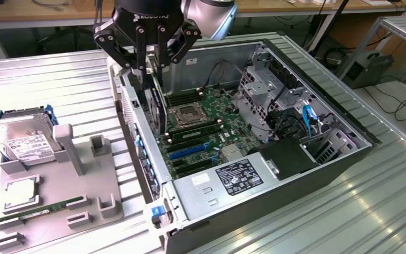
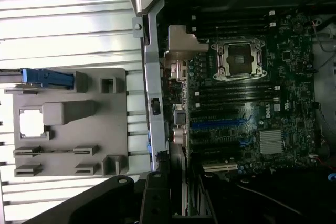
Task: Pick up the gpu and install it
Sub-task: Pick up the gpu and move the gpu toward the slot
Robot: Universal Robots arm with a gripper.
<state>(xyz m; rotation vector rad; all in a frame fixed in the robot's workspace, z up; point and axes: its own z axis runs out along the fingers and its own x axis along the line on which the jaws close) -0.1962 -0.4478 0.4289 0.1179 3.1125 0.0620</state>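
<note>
The end effector [image 1: 150,67], marked ROBOTIQ, has its fingers partway closed, clamping the top edge of the gpu [image 1: 157,108]. The card hangs upright directly beneath it, inside the open computer case [image 1: 333,164] and just above the Dell-branded motherboard [image 1: 211,101]. Farther off, a white-labelled hard drive [image 1: 21,140] sits in a grey holder [image 1: 55,211] on the bench [image 1: 62,79].

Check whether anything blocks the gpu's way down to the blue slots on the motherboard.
Nothing visible does. The gpu hangs edge-down in the tool above the motherboard, and the blue slots lie bare, no card or cable across them.
</note>
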